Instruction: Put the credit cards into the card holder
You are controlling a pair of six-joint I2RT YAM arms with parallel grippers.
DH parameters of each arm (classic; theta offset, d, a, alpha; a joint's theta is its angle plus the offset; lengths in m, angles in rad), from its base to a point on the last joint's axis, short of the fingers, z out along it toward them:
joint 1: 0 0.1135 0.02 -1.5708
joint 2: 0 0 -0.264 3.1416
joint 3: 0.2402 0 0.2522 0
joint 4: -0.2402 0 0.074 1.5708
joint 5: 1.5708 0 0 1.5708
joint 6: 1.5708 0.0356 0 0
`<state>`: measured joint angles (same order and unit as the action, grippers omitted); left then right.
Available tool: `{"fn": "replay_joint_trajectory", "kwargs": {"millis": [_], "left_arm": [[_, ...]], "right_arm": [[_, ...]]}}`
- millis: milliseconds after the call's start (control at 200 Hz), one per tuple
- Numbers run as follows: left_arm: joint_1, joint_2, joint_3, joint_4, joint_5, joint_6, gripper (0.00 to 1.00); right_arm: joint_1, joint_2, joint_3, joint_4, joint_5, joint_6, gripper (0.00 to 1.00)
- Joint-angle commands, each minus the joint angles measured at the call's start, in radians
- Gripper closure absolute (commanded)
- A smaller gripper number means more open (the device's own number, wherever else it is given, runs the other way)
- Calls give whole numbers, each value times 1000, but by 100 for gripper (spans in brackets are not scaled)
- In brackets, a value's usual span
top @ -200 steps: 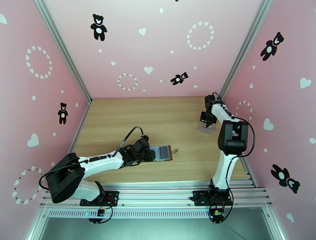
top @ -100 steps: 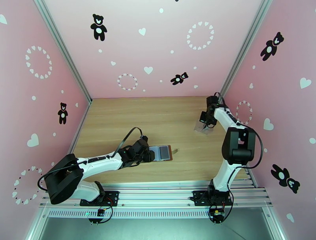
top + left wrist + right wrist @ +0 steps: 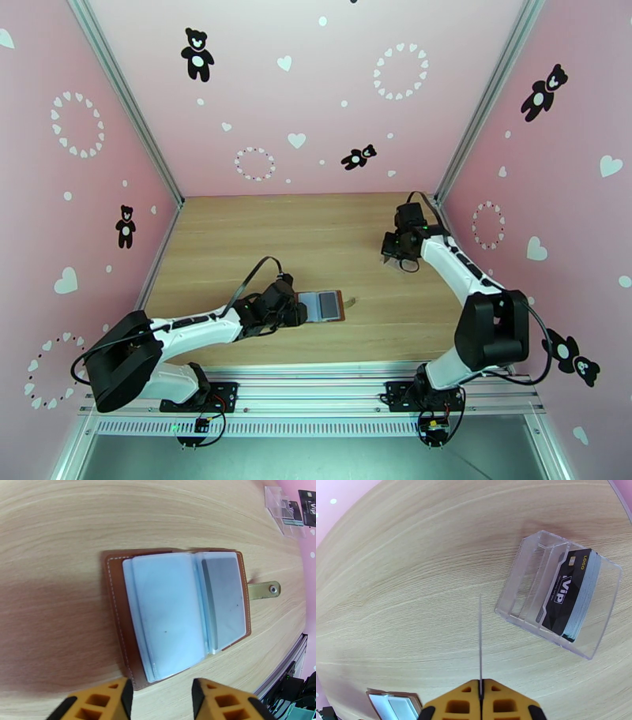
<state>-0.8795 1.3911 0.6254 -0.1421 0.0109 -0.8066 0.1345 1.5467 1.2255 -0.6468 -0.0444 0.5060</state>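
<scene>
- Wallet (image 3: 321, 305) lies open, pockets up, on the table (image 3: 237, 237), middle near, snap tab pointing right
- Left gripper (image 3: 162, 689) sits at the wallet's left edge, fingers spread, gripping nothing
- Right gripper (image 3: 480, 685) is clenched on one card (image 3: 480, 638), seen edge-on, over the far right of the table
- Other cards (image 3: 568, 594) stand stacked in a clear case (image 3: 529, 598) just beside it

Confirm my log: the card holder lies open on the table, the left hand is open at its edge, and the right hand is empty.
One error: the right hand is not empty; it is shut on a credit card, seen edge-on in the right wrist view. The card holder does lie open on the table, the left hand open at its edge.
</scene>
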Motion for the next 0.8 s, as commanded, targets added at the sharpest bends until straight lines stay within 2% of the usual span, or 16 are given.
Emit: {"fn": "replay_joint_trajectory", "kwargs": {"millis": [0,330,540,796], "left_arm": [[7,-34,-15,13,-32,-13,55],[7,-18,-40,58,-12,-28,58],[8,28,-34,89,7,-34,61],[9,50,-16,89,9,-32,64]], "right_arm": [[64,-54,-39,8,-74,19,100],[293,-177,-244,148,-333,129,100],[426,-158,-398,297,-409,206,100],[470,-98,-500,453,-449,280,100]]}}
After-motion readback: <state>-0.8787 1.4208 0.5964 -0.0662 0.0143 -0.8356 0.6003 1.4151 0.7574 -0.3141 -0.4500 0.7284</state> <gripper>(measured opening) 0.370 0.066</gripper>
